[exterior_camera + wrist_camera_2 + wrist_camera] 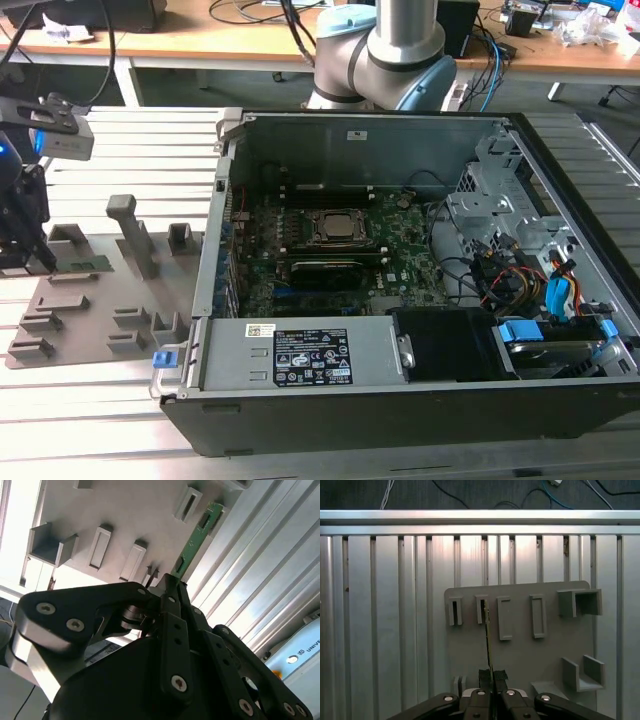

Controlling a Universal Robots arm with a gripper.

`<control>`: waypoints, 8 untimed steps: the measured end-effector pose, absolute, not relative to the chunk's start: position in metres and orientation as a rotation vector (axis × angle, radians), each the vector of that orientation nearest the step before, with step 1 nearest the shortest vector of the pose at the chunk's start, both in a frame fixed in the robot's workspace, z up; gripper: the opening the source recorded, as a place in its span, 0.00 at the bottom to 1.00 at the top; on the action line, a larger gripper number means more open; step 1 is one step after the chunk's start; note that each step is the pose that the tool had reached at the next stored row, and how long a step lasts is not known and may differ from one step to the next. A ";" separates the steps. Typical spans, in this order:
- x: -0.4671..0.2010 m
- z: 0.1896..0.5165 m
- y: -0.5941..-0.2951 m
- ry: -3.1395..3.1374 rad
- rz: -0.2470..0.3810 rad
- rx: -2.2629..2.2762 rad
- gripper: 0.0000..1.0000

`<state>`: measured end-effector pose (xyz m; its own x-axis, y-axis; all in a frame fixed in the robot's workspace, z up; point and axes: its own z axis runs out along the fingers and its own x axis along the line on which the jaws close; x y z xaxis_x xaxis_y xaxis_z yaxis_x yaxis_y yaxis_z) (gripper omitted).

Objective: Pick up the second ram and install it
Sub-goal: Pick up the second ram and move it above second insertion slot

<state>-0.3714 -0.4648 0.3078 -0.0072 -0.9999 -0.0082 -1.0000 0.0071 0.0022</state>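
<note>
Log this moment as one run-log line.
stage: pick | black gripper: shut on thin green ram stick | place: at grey slotted holder plate, exterior view's left | install: not yet done

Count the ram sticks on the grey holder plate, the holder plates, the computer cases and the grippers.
ram stick: 1
grey holder plate: 1
computer case: 1
gripper: 1
Total: 4

The tool grips the second ram, seen edge-on, over the grey slotted plate.
</note>
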 end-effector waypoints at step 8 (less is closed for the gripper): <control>-0.371 0.332 -0.465 2.226 0.012 -2.210 0.14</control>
